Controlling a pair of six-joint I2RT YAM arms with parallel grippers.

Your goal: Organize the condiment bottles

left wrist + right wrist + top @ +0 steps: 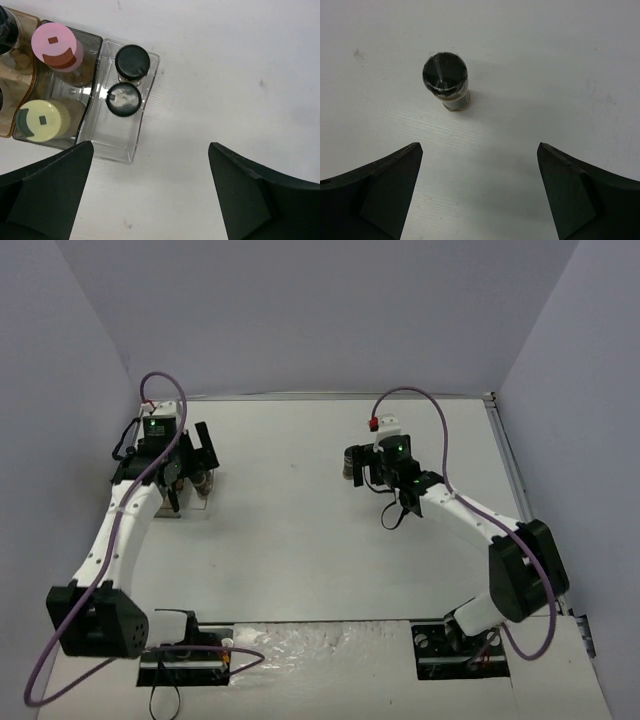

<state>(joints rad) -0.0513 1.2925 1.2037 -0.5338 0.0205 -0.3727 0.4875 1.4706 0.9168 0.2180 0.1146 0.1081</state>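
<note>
Two grippers gape wide and empty. Right gripper (477, 150) should advance and drop until its fingers (385, 190) straddle the lone black-capped jar (445, 77), upright ahead of it, then close squarely. Left gripper (150, 145) hovers by the tray (125, 150), where other jars (54, 45) stand. Pale walls (300, 310) box in a white table (300, 530).

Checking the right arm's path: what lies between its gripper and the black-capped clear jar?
Only bare white table separates right gripper and jar, in the right wrist view.
</note>
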